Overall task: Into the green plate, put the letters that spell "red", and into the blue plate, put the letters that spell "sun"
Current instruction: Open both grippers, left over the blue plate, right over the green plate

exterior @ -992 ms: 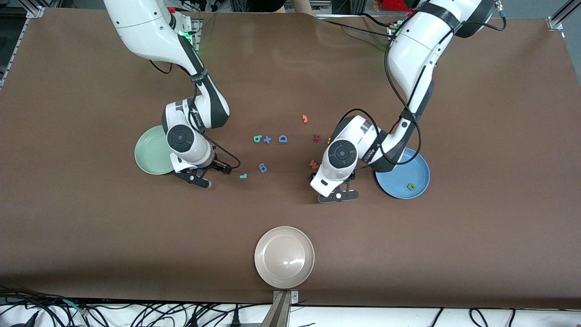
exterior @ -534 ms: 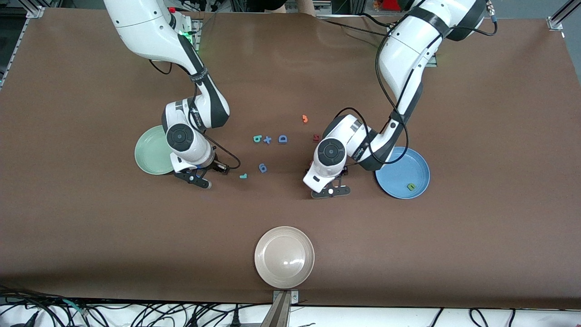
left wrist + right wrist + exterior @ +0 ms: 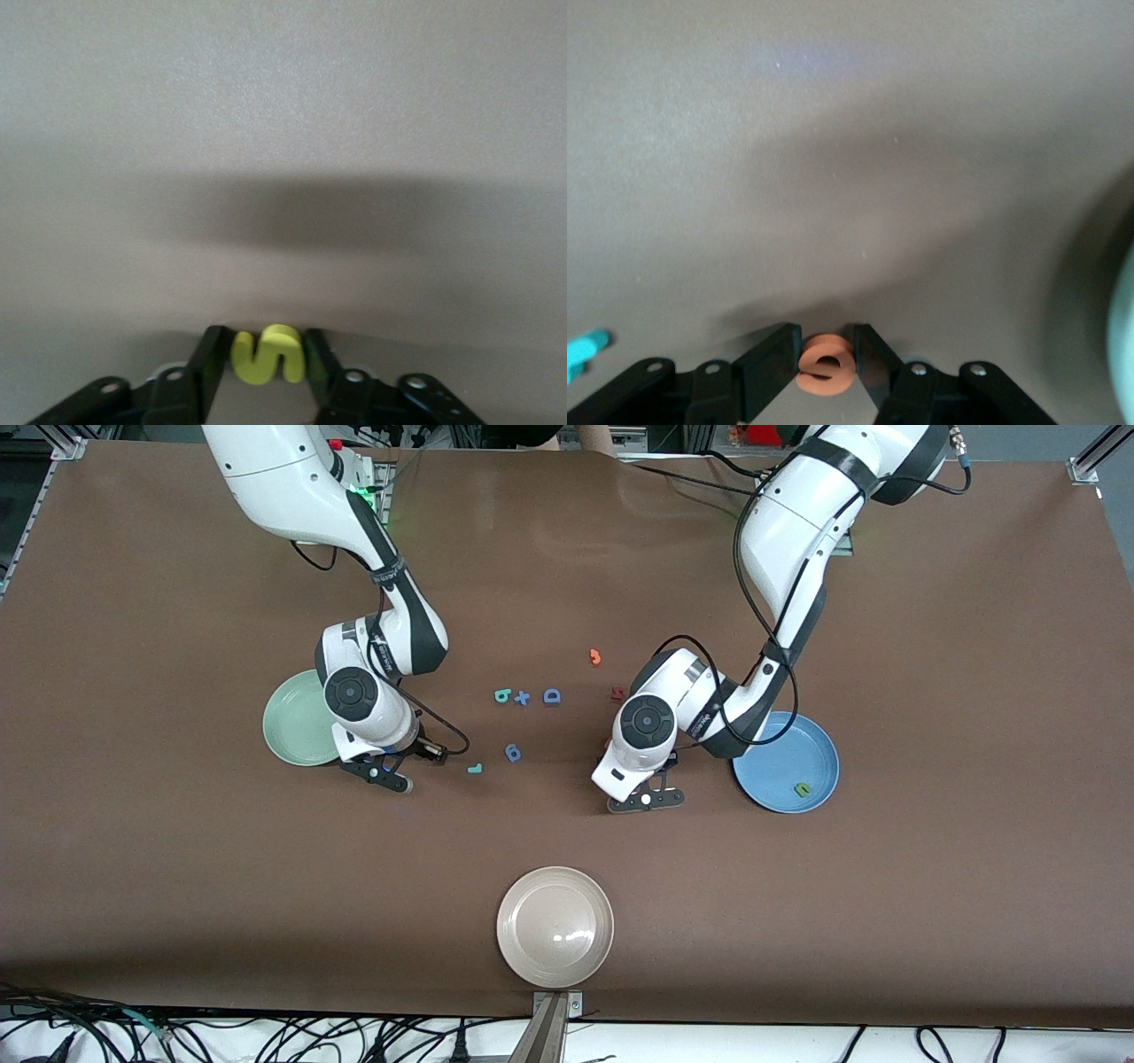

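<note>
Yellow "s" (image 3: 267,354) pinched in left claw (image 3: 263,361), orange "e" (image 3: 826,363) in right claw (image 3: 827,365)

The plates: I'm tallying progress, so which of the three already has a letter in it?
The blue plate, toward the left arm's end, holds an olive-green letter. The green plate and beige-white plate show none.

From the front we can't see either claw's tips: the right arm's wrist (image 3: 359,700) covers its own, the left arm's wrist (image 3: 645,726) likewise. The red "W" (image 3: 608,742) is nearly all under the left arm, the dark red "N" (image 3: 617,692) partly. In the right wrist view the green plate (image 3: 1125,336) is a blurred sliver cut by the edge, and the teal letter (image 3: 583,351) is cropped too.
</note>
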Tool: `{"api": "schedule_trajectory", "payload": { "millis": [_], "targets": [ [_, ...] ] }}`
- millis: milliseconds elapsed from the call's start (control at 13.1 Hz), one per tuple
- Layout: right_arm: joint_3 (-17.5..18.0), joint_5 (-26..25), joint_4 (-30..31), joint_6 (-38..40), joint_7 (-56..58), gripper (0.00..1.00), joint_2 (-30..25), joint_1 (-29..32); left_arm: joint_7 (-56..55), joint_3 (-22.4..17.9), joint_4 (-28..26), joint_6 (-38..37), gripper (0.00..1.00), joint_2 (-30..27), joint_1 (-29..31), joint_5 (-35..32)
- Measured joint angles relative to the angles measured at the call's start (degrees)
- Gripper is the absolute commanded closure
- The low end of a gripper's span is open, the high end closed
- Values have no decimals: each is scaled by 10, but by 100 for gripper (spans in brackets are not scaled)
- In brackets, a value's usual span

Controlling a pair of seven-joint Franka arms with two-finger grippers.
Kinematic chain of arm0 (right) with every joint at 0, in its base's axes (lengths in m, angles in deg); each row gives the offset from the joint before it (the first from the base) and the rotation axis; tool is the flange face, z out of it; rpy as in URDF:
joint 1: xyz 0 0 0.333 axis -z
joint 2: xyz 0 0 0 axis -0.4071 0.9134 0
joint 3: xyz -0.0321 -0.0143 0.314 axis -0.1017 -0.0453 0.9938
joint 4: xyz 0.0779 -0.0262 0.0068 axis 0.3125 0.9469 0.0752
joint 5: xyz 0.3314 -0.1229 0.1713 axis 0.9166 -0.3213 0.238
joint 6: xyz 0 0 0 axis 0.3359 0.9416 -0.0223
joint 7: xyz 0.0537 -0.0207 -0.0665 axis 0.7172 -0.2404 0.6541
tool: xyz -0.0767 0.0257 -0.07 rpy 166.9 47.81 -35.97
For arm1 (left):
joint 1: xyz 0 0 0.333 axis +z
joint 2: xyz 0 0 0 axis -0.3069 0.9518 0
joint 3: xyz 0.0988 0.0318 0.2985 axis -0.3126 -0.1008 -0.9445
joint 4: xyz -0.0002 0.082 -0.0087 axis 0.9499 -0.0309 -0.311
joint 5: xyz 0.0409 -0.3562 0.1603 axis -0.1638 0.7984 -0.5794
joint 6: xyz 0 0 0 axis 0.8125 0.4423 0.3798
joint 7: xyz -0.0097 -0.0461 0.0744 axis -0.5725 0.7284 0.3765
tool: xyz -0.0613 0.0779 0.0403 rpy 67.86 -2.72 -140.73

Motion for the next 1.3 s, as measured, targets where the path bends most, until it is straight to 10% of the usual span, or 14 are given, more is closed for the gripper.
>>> {"api": "schedule_trajectory", "payload": {
  "millis": [763, 1297],
  "targets": [
    [-158, 0, -3, 229, 196, 100, -123, 5, 64, -6, 24, -65, 73, -15, 32, 0],
    [-187, 0, 208, -8, 289, 100, -135, 4, 316, -1, 25, -194, 75, -62, 130, 0]
  ]
}}
